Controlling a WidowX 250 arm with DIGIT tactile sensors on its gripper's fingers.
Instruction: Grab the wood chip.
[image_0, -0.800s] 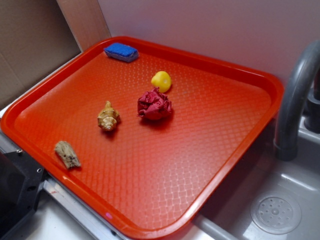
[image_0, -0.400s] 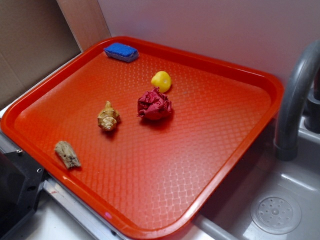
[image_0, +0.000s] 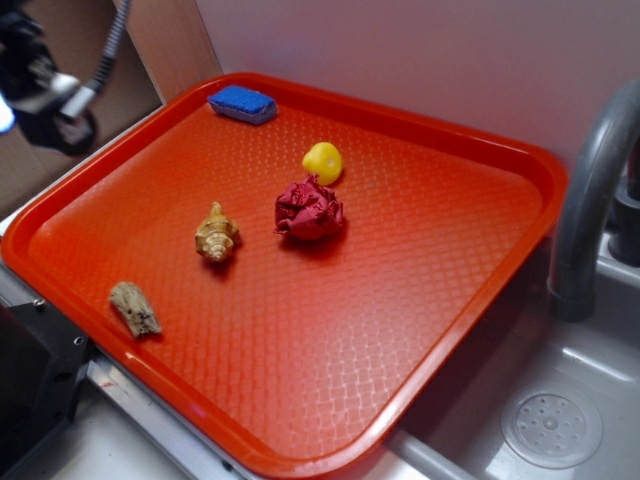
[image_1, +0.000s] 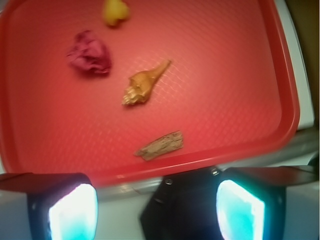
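Observation:
The wood chip (image_0: 134, 308), a rough grey-brown jagged chunk, lies flat near the front left rim of the red tray (image_0: 400, 260). In the wrist view the wood chip (image_1: 161, 145) sits just inside the tray's near rim, ahead of the fingers. My gripper (image_0: 50, 105) hangs high at the top left of the exterior view, well away from the chip and outside the tray's left edge. Seen from the wrist, the gripper (image_1: 157, 212) is open, its two pale pads (image_1: 75, 215) far apart with nothing between them.
A tan spiral seashell (image_0: 216, 235) lies mid-tray, with a crumpled dark red wad (image_0: 310, 210) and a yellow object (image_0: 323, 162) behind it. A blue sponge (image_0: 243, 103) sits at the far rim. A black block (image_0: 35, 380) stands outside the front left edge. A grey faucet (image_0: 590, 200) and sink drain (image_0: 551, 428) are at the right.
My gripper has come into the exterior view at the top left, where nothing showed before. The chip and the other things on the tray have not moved.

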